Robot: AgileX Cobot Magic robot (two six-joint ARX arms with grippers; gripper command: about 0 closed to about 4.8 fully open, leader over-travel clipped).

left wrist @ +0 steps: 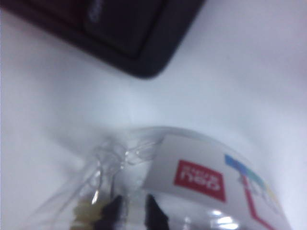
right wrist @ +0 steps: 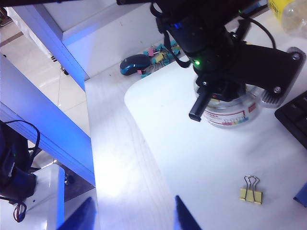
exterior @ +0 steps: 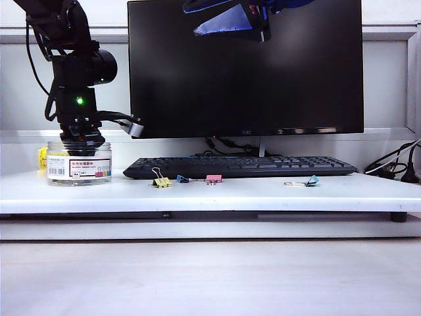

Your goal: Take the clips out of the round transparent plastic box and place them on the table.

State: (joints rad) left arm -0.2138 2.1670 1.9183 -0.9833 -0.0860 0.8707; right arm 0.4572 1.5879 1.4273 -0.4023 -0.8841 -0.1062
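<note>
The round transparent plastic box [exterior: 79, 164] stands at the left end of the white table [exterior: 263, 195]. My left gripper [exterior: 82, 139] reaches down into its open top. In the left wrist view the two dark fingertips [left wrist: 112, 212] stand a little apart inside the box [left wrist: 201, 177], nothing between them; a blurred yellow clip [left wrist: 86, 211] lies just beside one finger. My left gripper [left wrist: 133, 213] is nearly closed. Another yellow clip [exterior: 160, 181] [right wrist: 252, 191] lies on the table before the keyboard. My right gripper [right wrist: 134, 215] hangs high by the monitor [exterior: 230, 20], open and empty.
A black keyboard [exterior: 240, 166] and monitor [exterior: 245, 66] stand behind. Blue [exterior: 182, 178], pink [exterior: 214, 178] and teal [exterior: 308, 182] clips lie along the keyboard's front. A yellow roll [exterior: 42, 158] sits behind the box. Cables [exterior: 395, 168] lie at the far right.
</note>
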